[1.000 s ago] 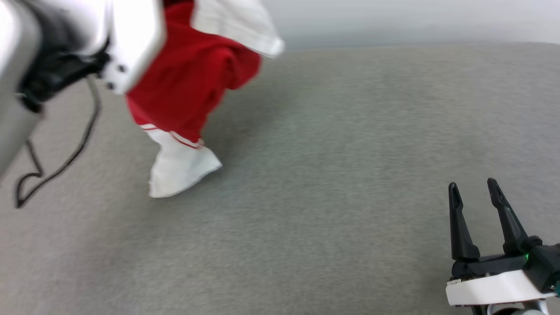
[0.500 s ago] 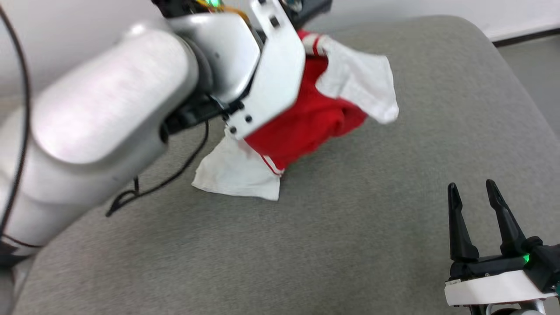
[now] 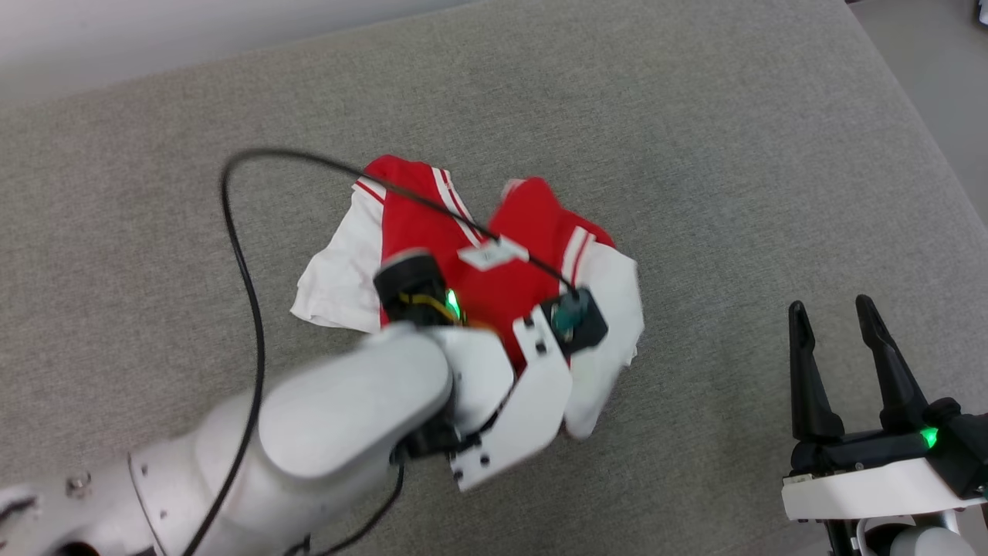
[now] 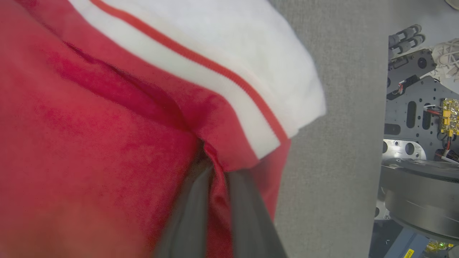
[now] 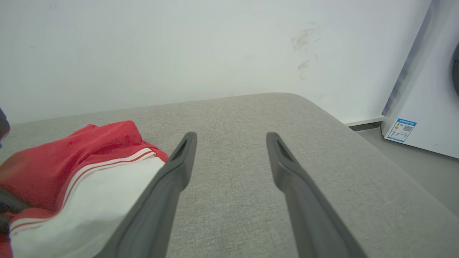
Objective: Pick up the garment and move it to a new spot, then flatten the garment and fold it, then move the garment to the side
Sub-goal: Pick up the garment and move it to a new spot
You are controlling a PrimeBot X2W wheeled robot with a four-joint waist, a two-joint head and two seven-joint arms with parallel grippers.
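Garment (image 3: 409, 224) is lying crumpled near the middle of the grey padded surface (image 3: 695, 154), clear of its edges. I am seeing the left claw (image 4: 217, 172) clamped on a red fold and the right claw (image 3: 831, 309) spread, empty. Risks: the arm's cable (image 3: 239, 255) is crossing the cloth and may snag it, and a single pinch may drag the layers bunched.

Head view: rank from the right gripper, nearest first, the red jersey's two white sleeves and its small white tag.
1. The right white sleeve of the red jersey, facing the right gripper.
2. The small white tag, mid-jersey.
3. The left white sleeve, far side.
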